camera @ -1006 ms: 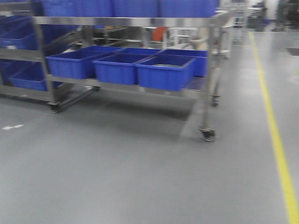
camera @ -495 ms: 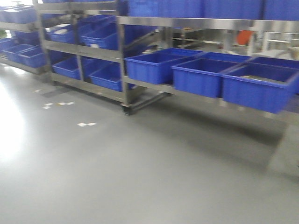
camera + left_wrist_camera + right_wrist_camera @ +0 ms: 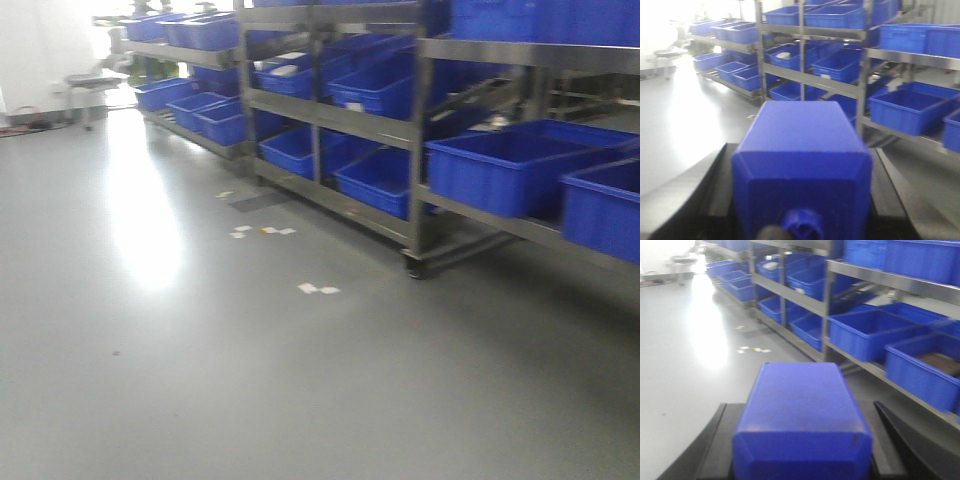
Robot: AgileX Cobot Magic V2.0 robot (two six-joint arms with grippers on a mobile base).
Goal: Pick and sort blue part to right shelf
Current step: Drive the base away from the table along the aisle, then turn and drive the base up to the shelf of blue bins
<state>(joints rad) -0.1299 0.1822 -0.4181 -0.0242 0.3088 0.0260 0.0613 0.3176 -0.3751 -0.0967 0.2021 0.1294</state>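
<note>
In the left wrist view a solid blue part fills the lower middle, its round nub pointing at the camera. My left gripper is shut on it, black fingers flanking both sides. A second blue part in the right wrist view lies flat end toward the camera, with my right gripper shut on it. The right shelf, a steel rack with blue bins in tiers, runs along the right of the front view. No gripper shows in the front view.
Grey floor lies between me and the racks, with white tape scraps and a bright glare patch. A rack caster stands on the floor. A stool stands at the far left. More racks continue toward the back.
The front view has swung left: the rack with its bins slid to the right of the frame, and further racks, the stool and the glare came into view.
</note>
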